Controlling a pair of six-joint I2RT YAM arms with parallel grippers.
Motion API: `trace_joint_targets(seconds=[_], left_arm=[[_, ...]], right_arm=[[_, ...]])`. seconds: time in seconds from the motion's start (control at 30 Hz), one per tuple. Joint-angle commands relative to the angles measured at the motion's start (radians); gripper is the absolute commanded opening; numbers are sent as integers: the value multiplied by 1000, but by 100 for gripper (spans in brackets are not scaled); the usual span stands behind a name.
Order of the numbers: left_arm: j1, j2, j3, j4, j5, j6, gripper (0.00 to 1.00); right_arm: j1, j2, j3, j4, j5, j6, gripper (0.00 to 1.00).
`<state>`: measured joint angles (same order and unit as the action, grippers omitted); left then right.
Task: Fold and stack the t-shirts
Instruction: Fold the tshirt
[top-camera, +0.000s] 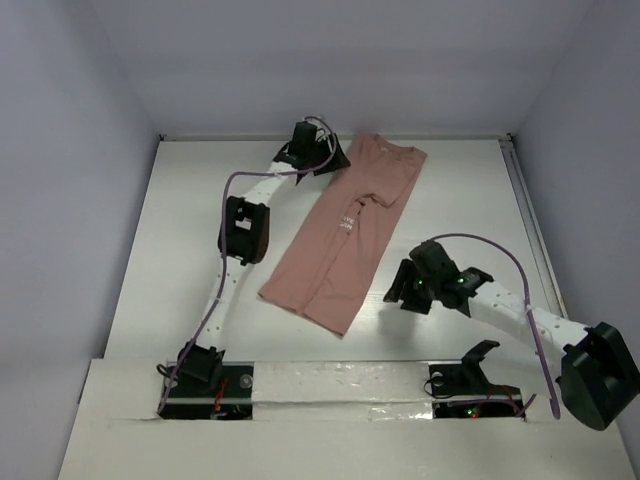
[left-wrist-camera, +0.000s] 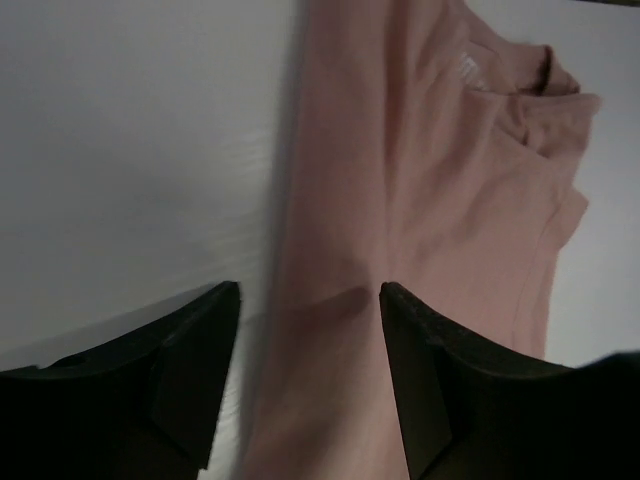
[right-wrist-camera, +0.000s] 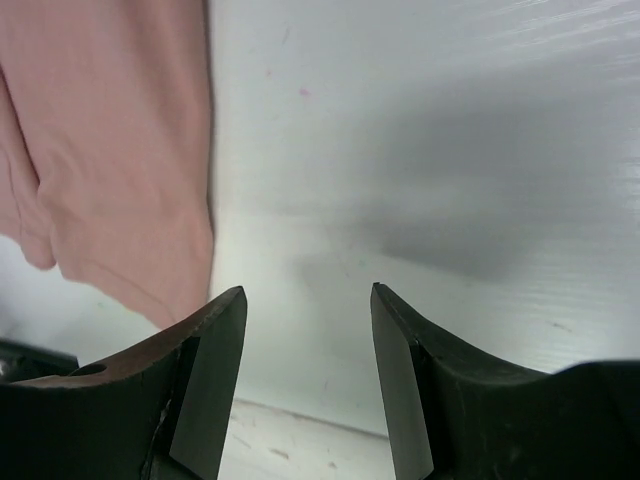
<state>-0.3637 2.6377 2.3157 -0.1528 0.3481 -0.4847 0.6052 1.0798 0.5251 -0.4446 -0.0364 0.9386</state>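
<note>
My left end effector (top-camera: 328, 158) is at the far end of the t-shirt (top-camera: 345, 235), by the collar. In its wrist view the fingers (left-wrist-camera: 190, 370) stand apart, with the shirt's long edge running between them. They are not closed on the cloth, and I cannot tell whether they touch it.

The shirt lies flat on the surface (top-camera: 180, 250) as a long, narrow strip, set diagonally from the far middle towards my left arm's base. I judge the sleeves and sides are already turned in lengthwise, with a small print showing near the middle. The crosswise folds that would make it a square are not yet done, and I see no stack and no second shirt.

My right end effector (top-camera: 400, 290) is just beside the near hem corner. Its fingers (right-wrist-camera: 210, 380) are apart over bare surface, and the pink cloth lies to their left, not between them.
</note>
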Motion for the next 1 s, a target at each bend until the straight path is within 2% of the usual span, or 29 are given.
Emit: trace_joint_targets(seconds=[0.0, 0.03, 0.17, 0.2, 0.27, 0.3, 0.37, 0.5, 0.53, 0.6, 0.77, 0.8, 0.83, 0.87, 0.93, 0.97], left_arm=[[2, 88, 163, 74, 112, -159, 56], [2, 99, 124, 176, 123, -190, 55], [-10, 202, 215, 203, 178, -262, 52], [-11, 208, 212, 208, 164, -276, 41], [-20, 194, 167, 243, 137, -299, 26], [-20, 185, 153, 255, 103, -311, 11], [6, 156, 114, 265, 69, -339, 1], [63, 45, -16, 292, -23, -328, 0], [75, -2, -48, 301, -37, -324, 0], [107, -39, -128, 308, -66, -307, 0], [140, -177, -338, 340, -101, -270, 0], [149, -198, -363, 334, -103, -258, 18], [149, -252, -390, 299, -116, -217, 29], [149, -290, -488, 291, -126, -195, 41], [149, -466, -647, 294, -214, -145, 55], [163, -526, -815, 288, -240, -134, 60]], right_arm=[[1, -14, 93, -129, 26, -86, 59], [1, -14, 116, -132, 30, -92, 58], [1, 20, 156, -121, 61, -116, 58], [1, 28, 158, -112, 58, -121, 58], [1, 45, 159, -94, 44, -123, 57], [1, 46, 158, -83, 44, -121, 57], [1, 45, 154, -78, 44, -123, 57], [1, 38, 118, -72, -6, -130, 60], [1, 40, 109, -63, -43, -133, 66], [1, 52, 89, -31, -74, -129, 69], [1, 72, 95, -14, -108, -142, 74], [1, 81, 102, -13, -117, -153, 76], [1, 106, 117, -14, -132, -164, 79], [1, 117, 119, -13, -143, -167, 79], [1, 132, 113, 16, -180, -158, 78], [1, 134, 92, 35, -189, -150, 78]])
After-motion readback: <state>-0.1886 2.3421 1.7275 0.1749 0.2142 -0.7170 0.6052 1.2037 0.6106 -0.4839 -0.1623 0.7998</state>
